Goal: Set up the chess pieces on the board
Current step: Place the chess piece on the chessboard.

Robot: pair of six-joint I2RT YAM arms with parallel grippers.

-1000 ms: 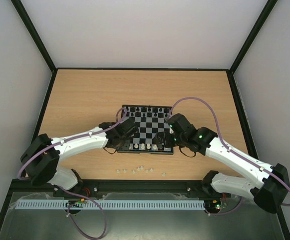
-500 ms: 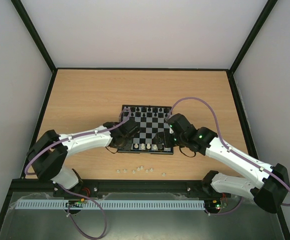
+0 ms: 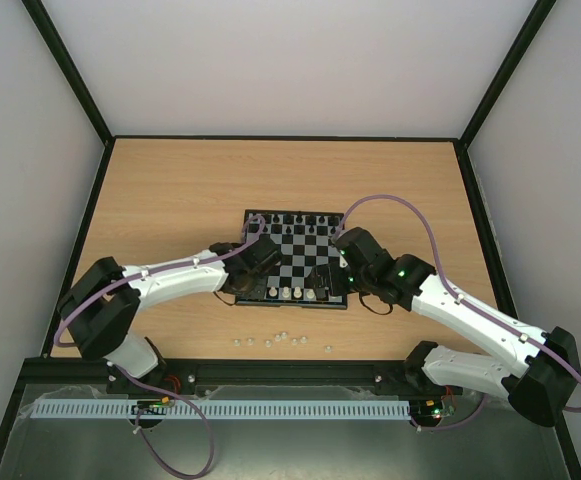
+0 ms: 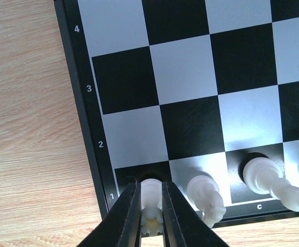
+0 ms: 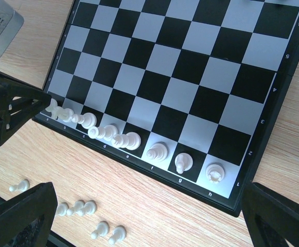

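Left wrist: board [image 4: 183,68] marked 1–4, c.

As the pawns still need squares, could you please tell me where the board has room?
On the board the second row and middle are bare, between the white back row and the far black pieces. The near row is crowded, the left fingers shut on its corner piece; loose pawns lie in front.
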